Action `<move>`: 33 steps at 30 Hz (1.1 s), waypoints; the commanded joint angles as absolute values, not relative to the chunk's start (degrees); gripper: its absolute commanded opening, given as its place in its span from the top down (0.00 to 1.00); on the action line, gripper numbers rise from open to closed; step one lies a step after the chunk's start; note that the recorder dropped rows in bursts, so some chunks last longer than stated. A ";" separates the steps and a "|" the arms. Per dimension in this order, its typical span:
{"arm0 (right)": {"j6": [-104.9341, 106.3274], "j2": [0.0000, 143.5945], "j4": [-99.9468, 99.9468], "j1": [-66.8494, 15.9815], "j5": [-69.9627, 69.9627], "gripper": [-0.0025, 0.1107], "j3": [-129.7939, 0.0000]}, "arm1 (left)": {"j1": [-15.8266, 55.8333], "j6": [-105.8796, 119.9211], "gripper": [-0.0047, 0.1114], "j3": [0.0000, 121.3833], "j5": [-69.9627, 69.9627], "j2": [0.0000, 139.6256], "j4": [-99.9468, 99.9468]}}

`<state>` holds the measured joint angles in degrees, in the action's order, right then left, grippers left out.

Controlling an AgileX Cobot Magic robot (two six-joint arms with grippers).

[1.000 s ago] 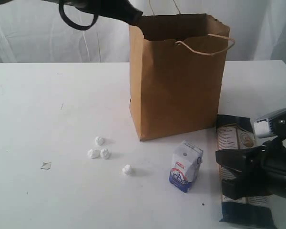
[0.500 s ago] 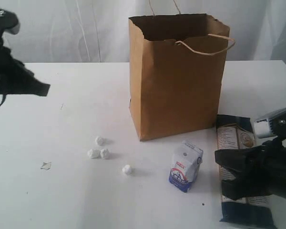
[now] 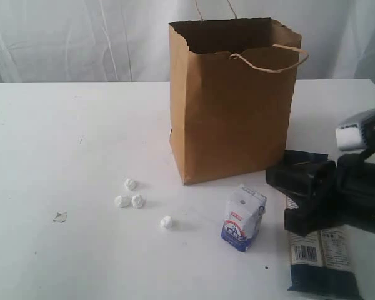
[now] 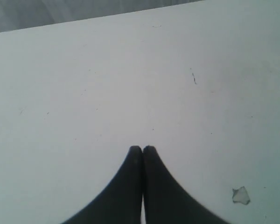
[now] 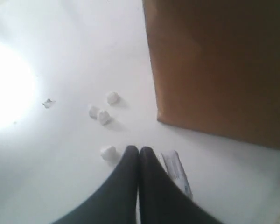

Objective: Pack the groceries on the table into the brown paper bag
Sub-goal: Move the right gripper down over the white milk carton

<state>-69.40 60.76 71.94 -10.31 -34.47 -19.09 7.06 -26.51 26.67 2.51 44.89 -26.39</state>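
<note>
The brown paper bag (image 3: 231,106) stands upright and open-topped at mid-table, and its side fills part of the right wrist view (image 5: 219,65). A small white-blue carton (image 3: 242,217) stands in front of it, also seen beside my right fingers (image 5: 177,173). The long dark noodle packet (image 3: 319,262) lies flat at the right, partly under my right gripper (image 3: 287,197). That gripper (image 5: 139,149) is shut and empty, hovering right of the carton. My left gripper (image 4: 142,148) is shut over the bare table (image 4: 84,93) and is outside the exterior view. Jar, can, bottle and pouch are out of view.
Several small white paper balls (image 3: 131,195) lie left of the carton, also seen from the right wrist (image 5: 102,114). A torn scrap (image 3: 60,217) lies further left and shows in the left wrist view (image 4: 241,196). White curtains hang behind the table.
The left arm swung from above the bag to the far left and out of the exterior view. The right gripper rose and moved toward the bag, uncovering the noodle packet's near end.
</note>
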 commanded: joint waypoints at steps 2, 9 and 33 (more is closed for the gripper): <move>-62.66 60.48 71.74 -9.68 -36.10 0.98 -25.42 | 4.70 -27.28 0.96 19.44 1.66 33.52 -21.18; -28.52 60.48 72.11 -9.68 -4.12 0.98 -33.61 | 4.70 -27.28 0.96 16.68 4.25 16.15 -20.94; 75.56 68.05 -54.36 -13.74 30.74 0.96 -33.61 | 4.70 -31.31 0.96 12.74 27.16 0.00 -23.05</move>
